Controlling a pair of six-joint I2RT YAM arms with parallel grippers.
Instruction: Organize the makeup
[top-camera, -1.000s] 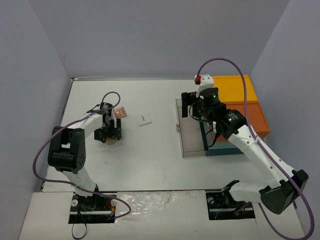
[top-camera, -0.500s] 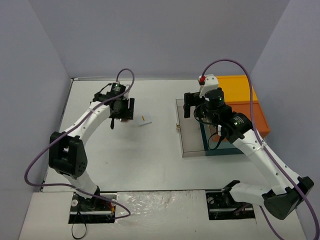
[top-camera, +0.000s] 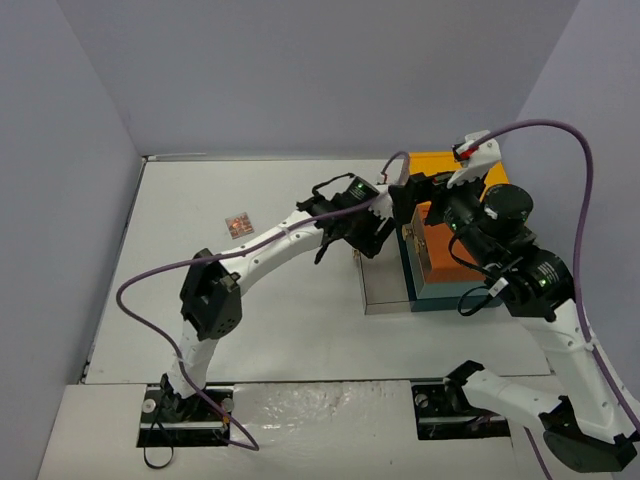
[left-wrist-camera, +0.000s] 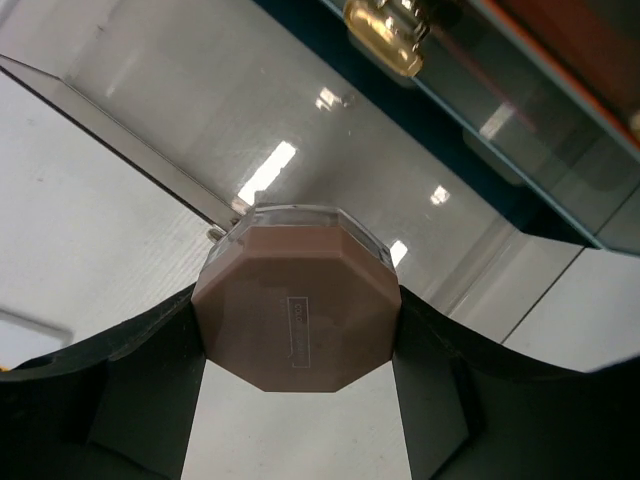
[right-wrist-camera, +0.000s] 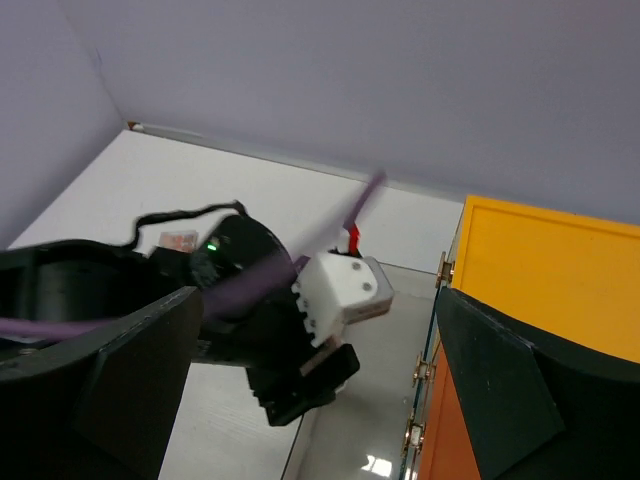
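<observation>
Pale lilac walls are enclosing the white table (top-camera: 200, 330). A small palette (top-camera: 237, 223) with pink squares is lying on it, well apart to the left of the left gripper (top-camera: 367, 238). This gripper is clamping a brownish-pink octagonal compact (left-wrist-camera: 295, 312) between its fingers (left-wrist-camera: 120, 400) and is hanging over the open, clear grey drawer. Just to its right, the right gripper (top-camera: 408, 197) is standing with jaws wide apart, holding nothing, beside the orange and teal box (top-camera: 465, 170).
</observation>
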